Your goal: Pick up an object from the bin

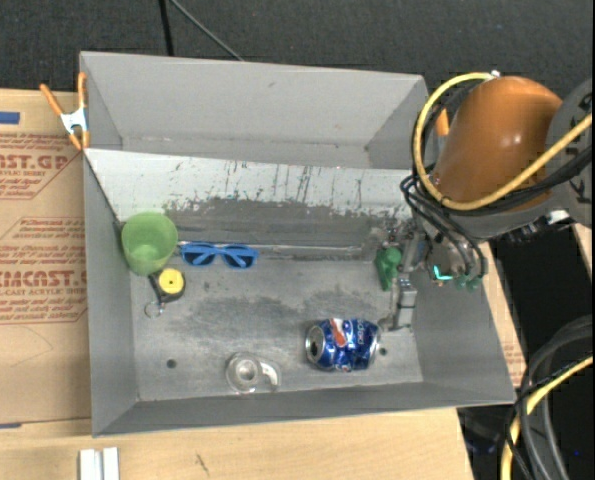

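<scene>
My gripper hangs low over the right side of the bin, close to the right wall. A small green thing sits right against its left side; whether it is held I cannot tell. A crushed blue can with red and white marks lies just below and left of the gripper, near the front wall and apart from it.
A green cup lies at the far left, with blue sunglasses beside it. Under the cup is a small yellow round thing. A clear roundish thing lies at the front. The orange-domed arm with its cables stands over the right rim.
</scene>
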You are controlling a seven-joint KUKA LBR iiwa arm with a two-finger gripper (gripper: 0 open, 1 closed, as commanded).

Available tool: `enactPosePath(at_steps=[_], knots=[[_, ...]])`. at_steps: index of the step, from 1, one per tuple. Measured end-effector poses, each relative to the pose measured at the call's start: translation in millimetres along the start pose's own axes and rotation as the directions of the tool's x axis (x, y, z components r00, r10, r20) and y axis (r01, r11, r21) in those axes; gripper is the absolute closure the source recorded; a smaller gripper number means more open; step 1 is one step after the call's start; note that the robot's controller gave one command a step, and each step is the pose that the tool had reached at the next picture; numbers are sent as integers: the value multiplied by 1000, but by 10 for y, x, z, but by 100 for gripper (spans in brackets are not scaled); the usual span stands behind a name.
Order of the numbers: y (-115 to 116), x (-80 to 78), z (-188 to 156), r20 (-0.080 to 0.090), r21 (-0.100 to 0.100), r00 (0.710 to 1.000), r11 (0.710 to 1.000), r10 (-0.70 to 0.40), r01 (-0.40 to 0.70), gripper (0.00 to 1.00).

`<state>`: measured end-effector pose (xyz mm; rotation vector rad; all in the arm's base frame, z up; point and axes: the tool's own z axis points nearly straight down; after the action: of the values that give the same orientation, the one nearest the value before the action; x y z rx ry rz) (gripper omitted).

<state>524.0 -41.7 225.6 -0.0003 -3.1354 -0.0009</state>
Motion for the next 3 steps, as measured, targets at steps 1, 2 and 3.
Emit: enactPosePath(at_steps=[1,2,3], knots=[[-55,275,1531,0,0,982,982,-190,190,0],[-56,257,1502,5,2,982,982,-190,190,100],[98,231,296,15,4,983,983,-185,185,100]])
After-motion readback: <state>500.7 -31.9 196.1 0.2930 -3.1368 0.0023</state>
